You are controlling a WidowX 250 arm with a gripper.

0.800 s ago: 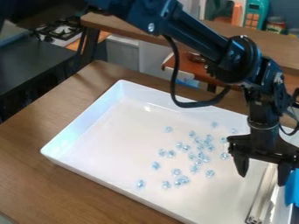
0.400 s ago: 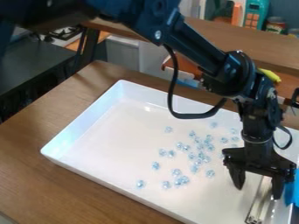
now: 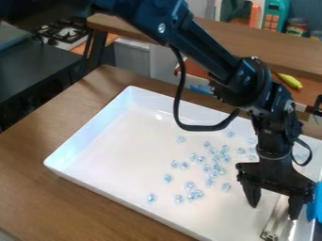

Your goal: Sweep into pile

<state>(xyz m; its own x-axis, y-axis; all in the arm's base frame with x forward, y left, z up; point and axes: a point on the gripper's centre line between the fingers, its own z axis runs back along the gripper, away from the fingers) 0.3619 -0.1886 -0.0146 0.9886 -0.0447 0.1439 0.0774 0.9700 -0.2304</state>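
Camera view. Sweep looks barely begun, if at all. The clear bluish beads [image 3: 215,158] lie scattered over the middle and right of the white tray [image 3: 104,126]: a loose, denser band, a few tight clumps, strays well out from it. No single pile that I can make out. By my reading nearly all the gathering is left, and the sweeping tool has to be secured first.

Likely sweeper: the long pale bar [image 3: 274,221], lying at the tray's right-hand end, near a blue object [image 3: 317,202].

My gripper [image 3: 273,212] hangs over that end, released, its fingers spread and pointing down. The bar runs below and between them as I see it; I can't tell whether either finger touches it. The nearest beads are just beside the gripper, on the picture's left; the farthest strays lie well apart from it.
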